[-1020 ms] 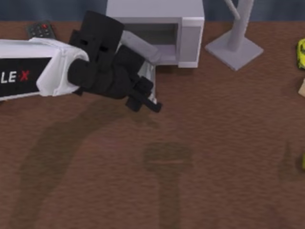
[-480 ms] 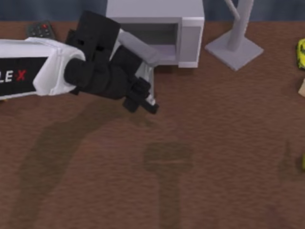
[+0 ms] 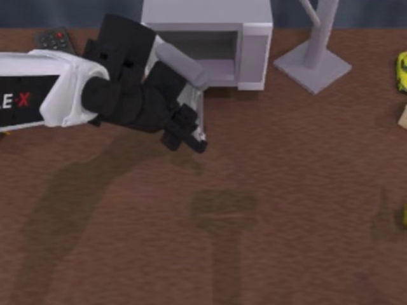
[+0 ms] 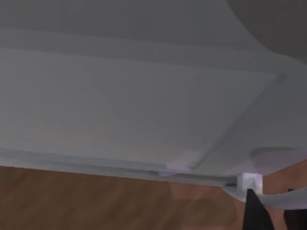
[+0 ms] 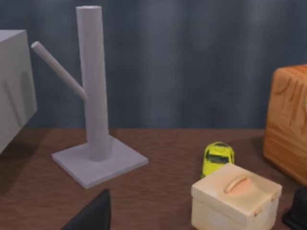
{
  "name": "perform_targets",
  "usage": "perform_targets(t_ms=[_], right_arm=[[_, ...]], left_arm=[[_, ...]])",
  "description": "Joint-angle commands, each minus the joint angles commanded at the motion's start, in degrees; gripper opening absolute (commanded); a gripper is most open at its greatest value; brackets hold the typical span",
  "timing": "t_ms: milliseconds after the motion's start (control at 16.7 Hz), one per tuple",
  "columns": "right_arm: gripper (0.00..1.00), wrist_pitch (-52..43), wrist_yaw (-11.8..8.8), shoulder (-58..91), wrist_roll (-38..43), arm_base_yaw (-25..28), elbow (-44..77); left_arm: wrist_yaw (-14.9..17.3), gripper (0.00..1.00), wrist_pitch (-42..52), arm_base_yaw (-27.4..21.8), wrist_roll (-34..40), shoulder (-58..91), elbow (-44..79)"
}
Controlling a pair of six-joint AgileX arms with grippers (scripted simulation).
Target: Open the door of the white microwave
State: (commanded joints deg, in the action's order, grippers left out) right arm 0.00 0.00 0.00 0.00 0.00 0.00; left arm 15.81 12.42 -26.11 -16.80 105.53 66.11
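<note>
The white microwave [image 3: 210,16] stands at the table's back edge, its cavity showing. Its door [image 3: 187,65] is swung outward toward the front, hinged on the left side. My left gripper [image 3: 187,136] is at the door's free edge, shut on it. In the left wrist view the door's window panel [image 4: 124,105] fills most of the picture. A small white handle block [image 4: 249,181] sits right at my left gripper [image 4: 273,215]. My right arm is out of the top view. Its gripper [image 5: 194,223] is open, with one dark fingertip [image 5: 93,215] over bare table.
A grey stand [image 3: 313,60] with a square base is right of the microwave. A remote control [image 3: 56,39] lies at the back left. At the far right are a yellow toy car [image 5: 218,158], a beige lidded box [image 5: 235,199] and a wooden block [image 5: 288,120].
My left gripper has drawn a little to the left and toward the front, and the door's free edge has swung with it, slightly wider open.
</note>
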Motion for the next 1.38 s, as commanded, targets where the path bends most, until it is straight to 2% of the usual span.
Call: perform_targets(t_ms=[1140,1380], right_arm=[[1.0,0.0,0.0,0.0,0.0,0.0,0.0],[1.0,0.0,0.0,0.0,0.0,0.0,0.0]], left_arm=[[0.0,0.0,0.0,0.0,0.0,0.0,0.0],[1.16,0.0,0.51,0.19,-1.03,-0.08,-0.35]])
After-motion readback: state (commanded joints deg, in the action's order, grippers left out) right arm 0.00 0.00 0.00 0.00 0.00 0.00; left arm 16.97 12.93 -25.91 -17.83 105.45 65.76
